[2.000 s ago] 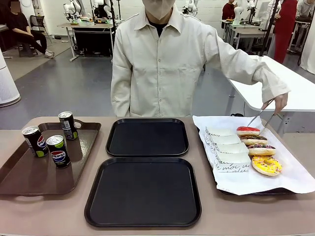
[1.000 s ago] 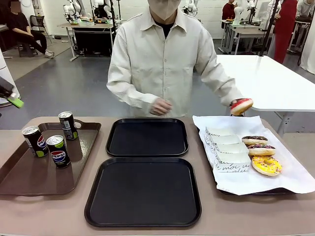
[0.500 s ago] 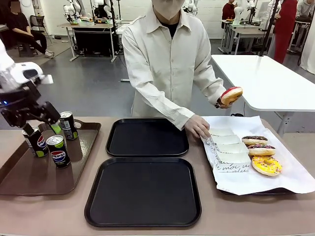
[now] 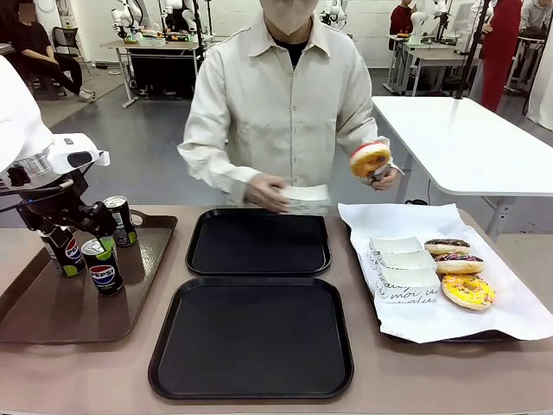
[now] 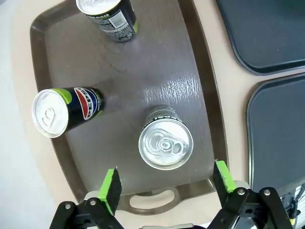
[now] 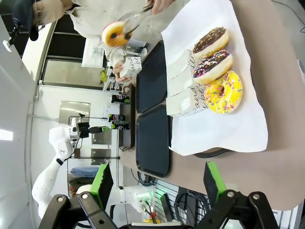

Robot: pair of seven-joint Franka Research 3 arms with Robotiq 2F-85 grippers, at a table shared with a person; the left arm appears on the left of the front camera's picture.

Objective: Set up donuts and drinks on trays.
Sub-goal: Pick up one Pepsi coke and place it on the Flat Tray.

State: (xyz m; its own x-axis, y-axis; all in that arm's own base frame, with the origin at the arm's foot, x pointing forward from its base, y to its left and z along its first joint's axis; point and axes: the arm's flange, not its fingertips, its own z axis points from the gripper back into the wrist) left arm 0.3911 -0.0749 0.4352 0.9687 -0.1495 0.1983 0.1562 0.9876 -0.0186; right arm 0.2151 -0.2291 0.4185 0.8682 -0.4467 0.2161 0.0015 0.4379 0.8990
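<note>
We hold the left gripper with its jaws spread wide over the can below it. We judge it best to centre there, drop straight down and close on the body, clear of the 2 neighbours. All 3 stand in the brown tray. The far black tray and the near black tray are bare. The right gripper hangs spread and holds nothing, and 3 donuts wait on the paper-lined tray.

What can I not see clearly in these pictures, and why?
Front view: white paper box in the person's hand, blurred by motion.
Front view: black script on the row of white boxes, too small to read.
Left wrist view: one slim black Pepsi can, cut by the top edge.
</note>
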